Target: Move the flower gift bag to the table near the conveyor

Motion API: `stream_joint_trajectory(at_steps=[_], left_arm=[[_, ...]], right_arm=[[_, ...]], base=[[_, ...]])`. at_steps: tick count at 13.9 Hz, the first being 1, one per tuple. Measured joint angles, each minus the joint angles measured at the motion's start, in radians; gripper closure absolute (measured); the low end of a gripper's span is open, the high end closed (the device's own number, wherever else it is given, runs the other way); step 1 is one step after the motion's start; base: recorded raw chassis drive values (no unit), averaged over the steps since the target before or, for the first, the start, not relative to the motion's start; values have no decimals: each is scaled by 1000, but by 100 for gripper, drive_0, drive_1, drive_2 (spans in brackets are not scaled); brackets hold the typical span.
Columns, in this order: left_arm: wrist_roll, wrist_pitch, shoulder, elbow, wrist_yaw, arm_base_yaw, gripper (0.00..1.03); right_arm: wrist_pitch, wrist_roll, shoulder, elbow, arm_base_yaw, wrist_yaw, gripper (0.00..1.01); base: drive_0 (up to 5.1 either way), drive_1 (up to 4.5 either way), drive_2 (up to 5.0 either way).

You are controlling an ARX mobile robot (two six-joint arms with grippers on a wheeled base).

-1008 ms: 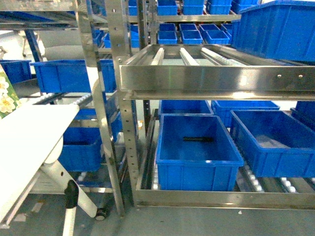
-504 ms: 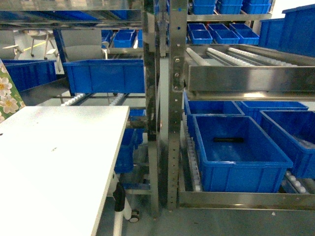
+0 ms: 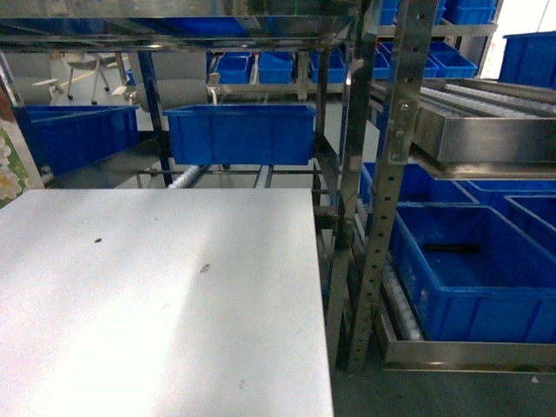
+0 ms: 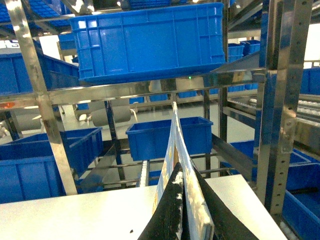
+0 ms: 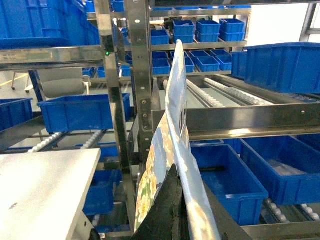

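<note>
While each wrist view shows dark fingers pinching the flower gift bag [image 5: 172, 150], the left gripper [image 4: 181, 210] holds it above the table's [image 3: 156, 295] far edge, the right gripper [image 5: 181, 210] off its right edge, by the conveyor [image 5: 225, 97].

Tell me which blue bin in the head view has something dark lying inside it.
The open blue bin on the lowest rack level at right, beside the table: a dark elongated object lies on its floor. The inside of the bin to its right is partly visible too.

Head view down over table [image 3: 156, 295]; wrist views level toward conveyor [image 5: 225, 97].
</note>
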Motion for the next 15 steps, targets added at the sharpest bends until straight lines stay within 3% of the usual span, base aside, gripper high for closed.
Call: stream_joint_trajectory(at_steps=[15], left_arm=[[0,-1,0,0,0,0,101]], right_arm=[[2,0,0,0,0,0,99]], base=[[-494,251,251]])
